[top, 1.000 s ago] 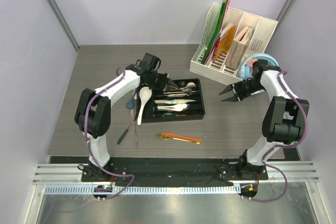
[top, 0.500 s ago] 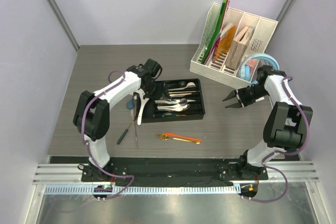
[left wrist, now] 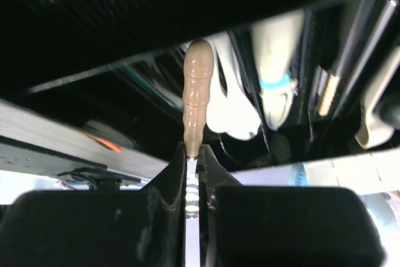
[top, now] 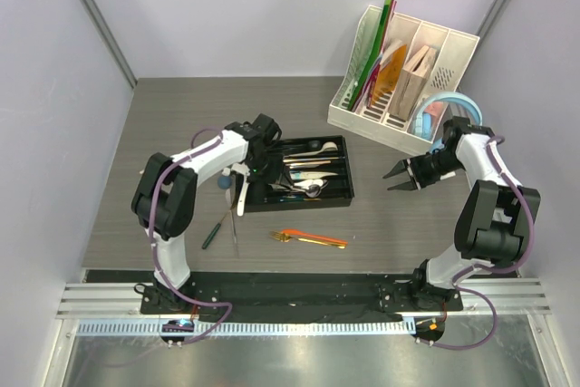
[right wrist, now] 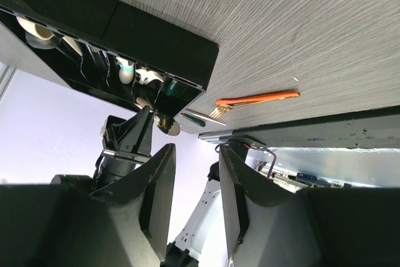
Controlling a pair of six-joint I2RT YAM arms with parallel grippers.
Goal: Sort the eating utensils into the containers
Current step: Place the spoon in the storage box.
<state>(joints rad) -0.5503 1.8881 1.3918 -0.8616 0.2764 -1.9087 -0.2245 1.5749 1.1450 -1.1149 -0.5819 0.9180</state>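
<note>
The black cutlery tray [top: 304,205] lies mid-table with white ceramic spoons [left wrist: 234,101] and steel pieces in its long compartments. My left gripper [top: 258,158] hangs at the tray's left end, shut on a utensil with a tan handle [left wrist: 197,92] and a steel shank; in the left wrist view the handle points out over the compartments. On the table left of the tray lie a white spoon [top: 241,193], a blue spoon [top: 223,181] and a green-handled piece [top: 215,229]. A gold fork with an orange stick [top: 311,238] lies nearer. My right gripper [top: 396,176] floats open and empty, right of the tray.
A white slotted file organiser [top: 403,74] stands at the back right, with light-blue headphones [top: 441,108] beside it and close to my right arm. The right wrist view shows the tray's wall [right wrist: 156,35] and the gold and orange pieces [right wrist: 256,99] near the table's front edge.
My left gripper has come down and nearer at the tray's left end, still holding the tan-handled utensil. The right gripper drifted slightly right and nearer, then stayed put.
</note>
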